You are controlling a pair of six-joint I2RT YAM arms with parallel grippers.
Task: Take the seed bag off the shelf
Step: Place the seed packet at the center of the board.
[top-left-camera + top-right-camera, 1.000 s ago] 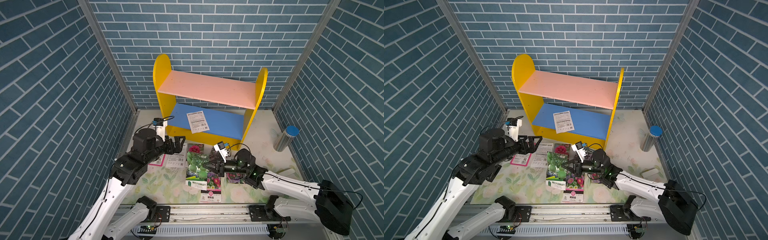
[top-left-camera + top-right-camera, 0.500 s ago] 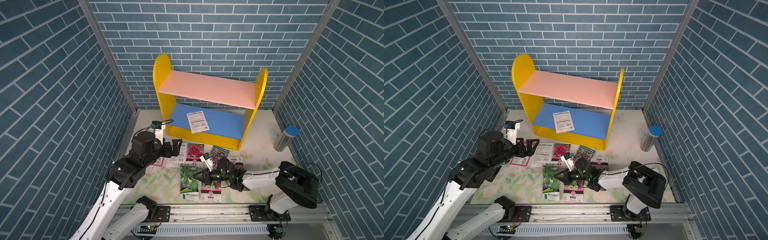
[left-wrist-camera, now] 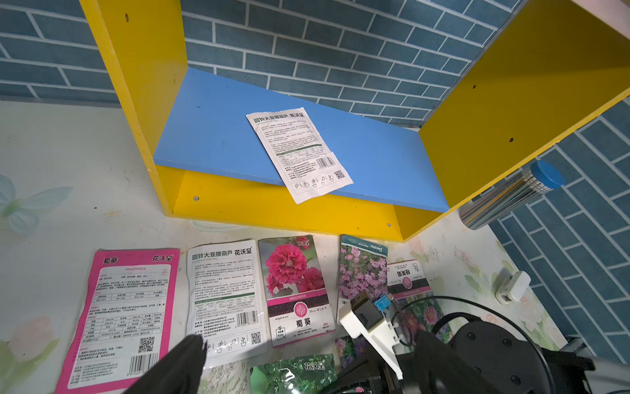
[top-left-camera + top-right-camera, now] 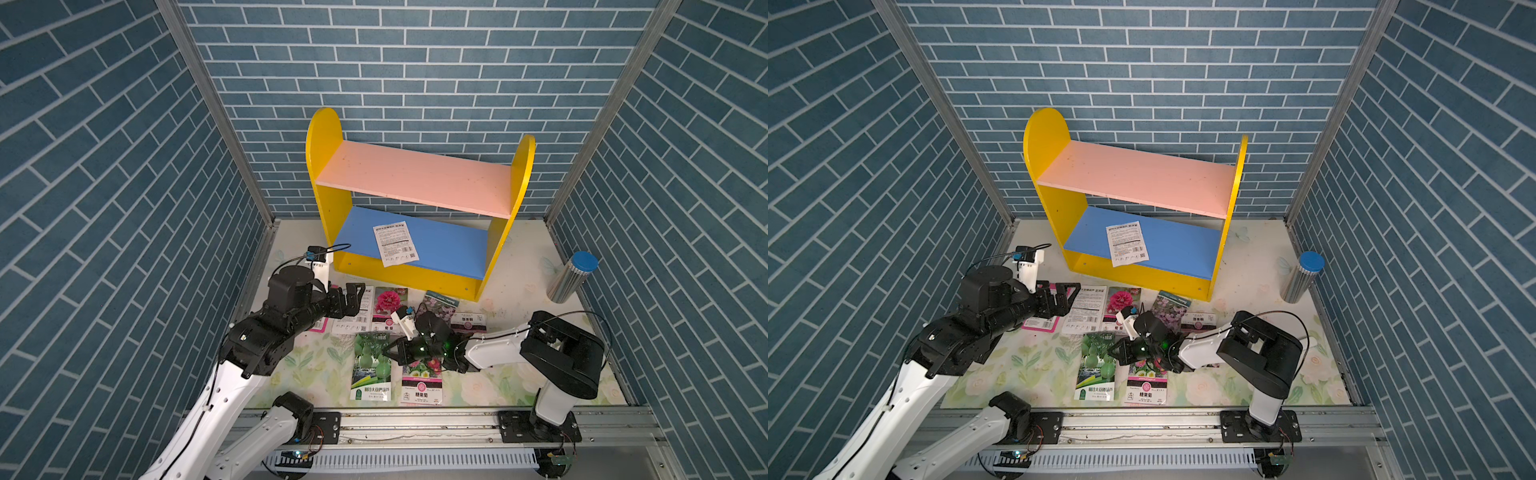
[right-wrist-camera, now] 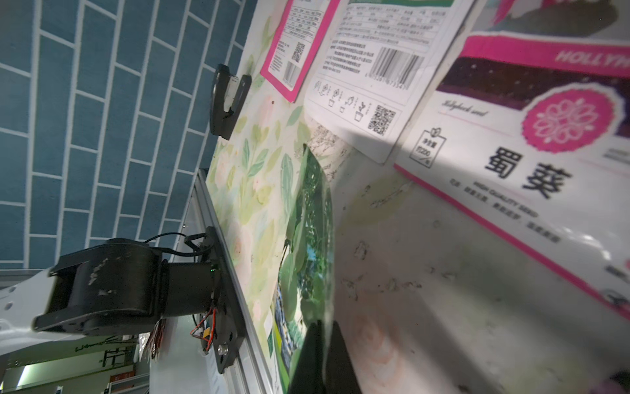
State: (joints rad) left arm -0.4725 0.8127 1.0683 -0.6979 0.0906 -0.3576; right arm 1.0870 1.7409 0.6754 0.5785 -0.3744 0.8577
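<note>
White seed bag [image 4: 395,243], printed side up, unmoved on shelf [image 4: 415,178], on blue lower board [image 4: 451,249], near corner overhanging front edge, left gripper [image 4: 356,297] spread wide, empty, still hovering near shelf's left front, right gripper [image 4: 391,354] clamped on green gourd packet [image 4: 370,372], now drawn leftward and nearer.

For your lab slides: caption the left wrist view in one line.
White seed bag overhangs the blue board of the shelf; other packets lie on the table.

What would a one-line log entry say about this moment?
seed bag: lying on shelf blue board, untouched | left gripper: open, empty, before shelf | right gripper: shut on green packet edge
</note>
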